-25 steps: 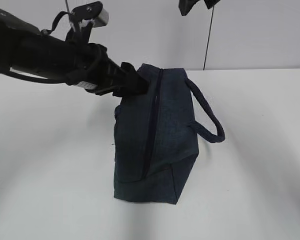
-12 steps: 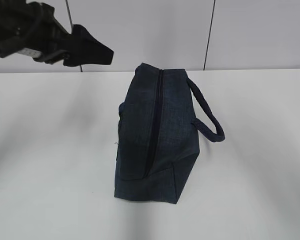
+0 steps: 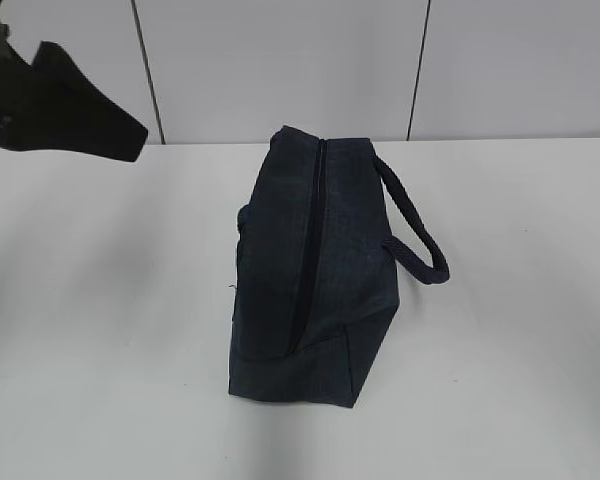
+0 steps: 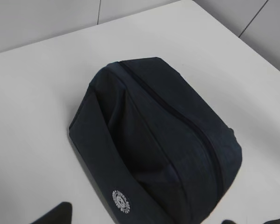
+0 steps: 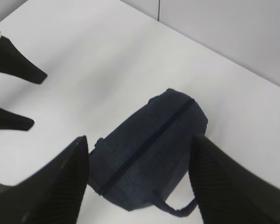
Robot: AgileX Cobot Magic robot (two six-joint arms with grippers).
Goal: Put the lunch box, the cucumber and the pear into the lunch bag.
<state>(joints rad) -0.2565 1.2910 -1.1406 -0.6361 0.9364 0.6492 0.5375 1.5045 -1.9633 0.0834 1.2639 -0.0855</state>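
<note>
White table (image 3: 100,300), zipped lunch bag (image 3: 310,270), both grippers clear

Bright, even overhead light, soft grey shadows on the white table (image 3: 100,300), dark bag (image 3: 310,270) nearly detail-less, near gripper (image 3: 65,110) blurred, mild softness throughout

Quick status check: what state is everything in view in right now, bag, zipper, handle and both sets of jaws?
lunch bag: upright on the table, untouched
zipper: closed along the top
loop handle: hanging out to the side, free
left gripper: jaws open, empty, off the bag
right gripper: jaws open, empty, high above the bag
</note>
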